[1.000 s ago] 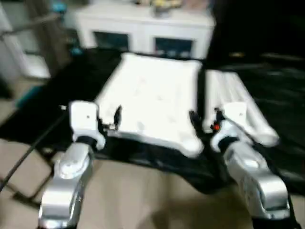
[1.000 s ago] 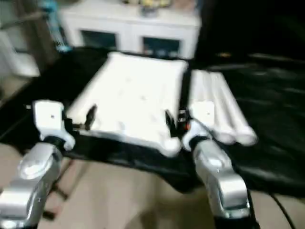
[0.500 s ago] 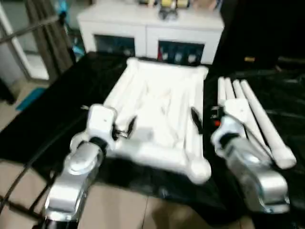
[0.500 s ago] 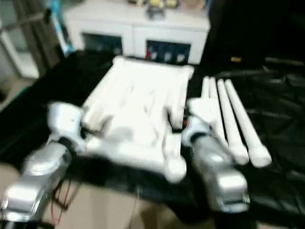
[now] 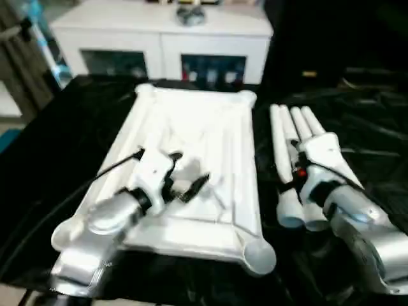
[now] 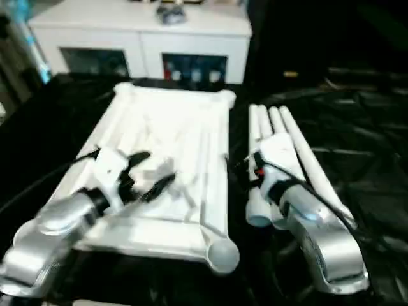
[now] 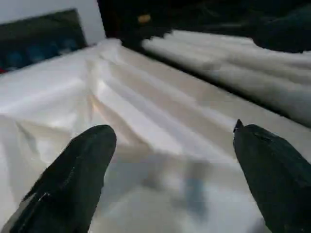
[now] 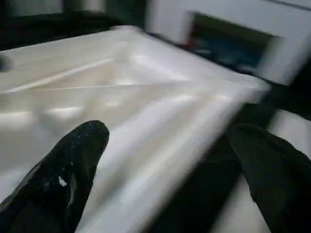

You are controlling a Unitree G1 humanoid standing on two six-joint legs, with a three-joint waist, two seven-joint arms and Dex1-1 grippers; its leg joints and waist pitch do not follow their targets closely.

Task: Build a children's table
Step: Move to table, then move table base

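- We see the tabletop [image 5: 191,166] lying underside up on a black sheet [image 5: 57,159], its ribs and rounded corner sockets facing the camera.
- One corner socket [image 5: 258,255] sits nearest us on the right side, its round mouth open toward the front edge.
- The legs [image 5: 290,153] lie side by side on the sheet just right of the tabletop, roughly parallel to its long edge, with a dark gap between them and the tabletop rim. We count four tubes.
- Our left gripper [image 5: 185,175] hangs over the tabletop's ribbed middle, a little left of centre. Its fingers [image 7: 73,174] stand wide apart with nothing between them, and the left wrist view shows ribs through the gap.
- Our right gripper [image 6: 239,167] sits over the gap between the tabletop's right rim and the legs, its wrist above the near ends of the legs. In the right wrist view its fingers [image 8: 68,165] are spread apart and hold nothing, with the tabletop rim showing between them.
- A black cable [image 5: 83,188] runs from the left wrist across the tabletop's left edge and down toward the near left.
- A white cabinet [image 5: 159,41] with glass doors stands beyond the far end of the sheet.
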